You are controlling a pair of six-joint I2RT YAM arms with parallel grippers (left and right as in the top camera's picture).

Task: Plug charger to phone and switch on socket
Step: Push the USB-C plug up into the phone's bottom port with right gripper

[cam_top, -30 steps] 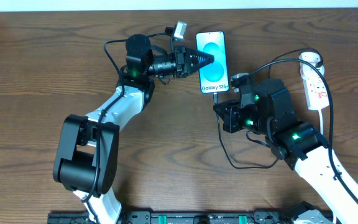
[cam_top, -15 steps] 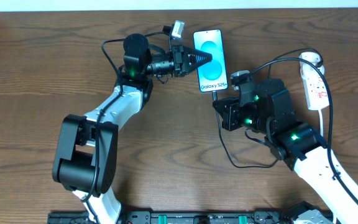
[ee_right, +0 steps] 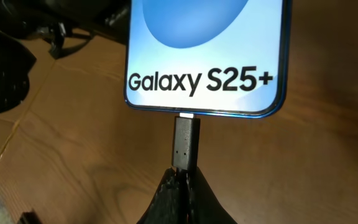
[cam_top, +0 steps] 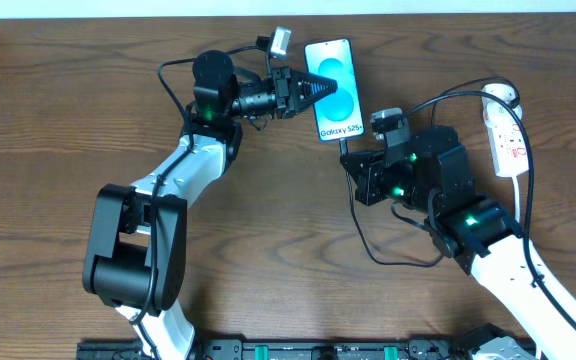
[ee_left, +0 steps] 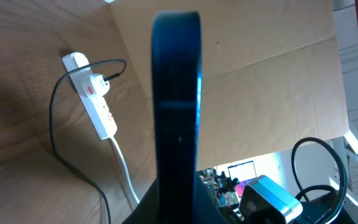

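Left claw (cam_top: 320,88) clamped, arm stretched forward; right claw (ee_right: 183,180) pinched shut.

a dark brown wood-grain desk (cam_top: 68,120) carries everything. at its right side lies the white socket (cam_top: 509,140), set lengthwise from far to near. the black charger (cam_top: 398,264) cable loops loosely over the wood right of centre, and its white plug head (cam_top: 501,96) sits in the socket's far end. the socket's white cord (ee_left: 122,168) trails along the desk. whether the phone (cam_top: 332,90) touches the wood cannot be told.
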